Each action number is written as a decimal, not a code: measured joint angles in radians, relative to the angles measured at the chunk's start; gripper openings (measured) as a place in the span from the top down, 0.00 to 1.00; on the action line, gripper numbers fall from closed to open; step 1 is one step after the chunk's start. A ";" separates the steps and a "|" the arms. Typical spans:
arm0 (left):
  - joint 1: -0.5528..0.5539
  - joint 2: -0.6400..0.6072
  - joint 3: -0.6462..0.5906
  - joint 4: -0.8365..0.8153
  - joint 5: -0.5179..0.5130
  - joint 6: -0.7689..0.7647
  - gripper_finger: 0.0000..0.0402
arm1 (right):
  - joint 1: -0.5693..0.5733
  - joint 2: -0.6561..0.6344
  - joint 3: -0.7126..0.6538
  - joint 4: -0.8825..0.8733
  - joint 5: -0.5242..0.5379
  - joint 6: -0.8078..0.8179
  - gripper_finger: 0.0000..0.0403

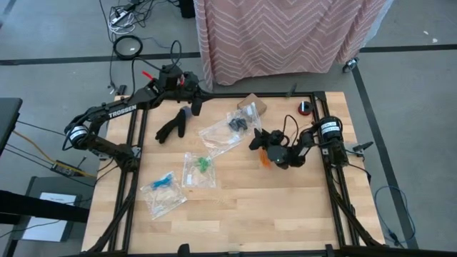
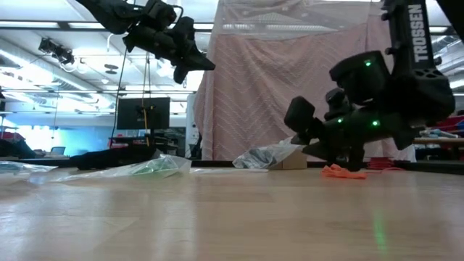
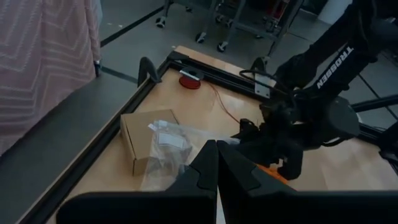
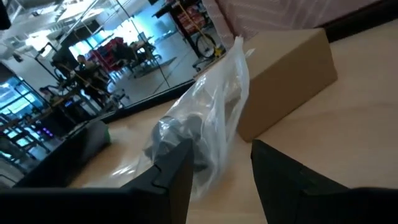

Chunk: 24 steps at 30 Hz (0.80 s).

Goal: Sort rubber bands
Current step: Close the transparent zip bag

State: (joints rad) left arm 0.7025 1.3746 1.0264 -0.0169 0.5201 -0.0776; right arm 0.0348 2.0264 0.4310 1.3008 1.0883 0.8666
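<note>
Loose orange rubber bands [image 1: 265,158] lie on the table beside my right arm. Three clear bags lie on the table. One holds black rubber bands [image 1: 235,124], one green [image 1: 201,165] and one blue [image 1: 163,183]. My right gripper [image 4: 221,152] is low over the table, almost level and open. It faces the bag of black bands [image 4: 186,134], whose edge lies just ahead of the fingers. My left gripper [image 1: 194,108] hangs shut high above the table's far left part, with nothing between its fingers [image 3: 216,163].
A small cardboard box [image 1: 251,103] stands behind the bag of black bands. A red round thing [image 1: 305,107] sits at the far right corner. A black shape [image 1: 171,128] lies on the table below my left gripper. Bare wood fills most of the near half.
</note>
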 joint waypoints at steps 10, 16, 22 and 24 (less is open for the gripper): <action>0.000 0.000 0.000 -0.010 -0.061 0.022 0.98 | 0.017 0.000 0.115 0.002 0.116 -0.333 0.99; 0.004 0.002 0.000 0.003 -0.088 0.071 0.98 | 0.078 0.000 0.187 0.143 0.217 -0.671 1.00; 0.029 0.078 0.000 0.060 0.139 0.036 0.98 | 0.176 -0.001 0.198 0.237 0.213 -0.777 1.00; 0.032 0.114 0.000 0.040 0.212 0.099 0.98 | 0.216 -0.001 0.198 0.253 0.210 -0.789 1.00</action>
State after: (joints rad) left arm 0.7341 1.4883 1.0264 0.0231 0.7326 0.0216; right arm 0.2511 2.0254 0.6289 1.5536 1.2980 0.0780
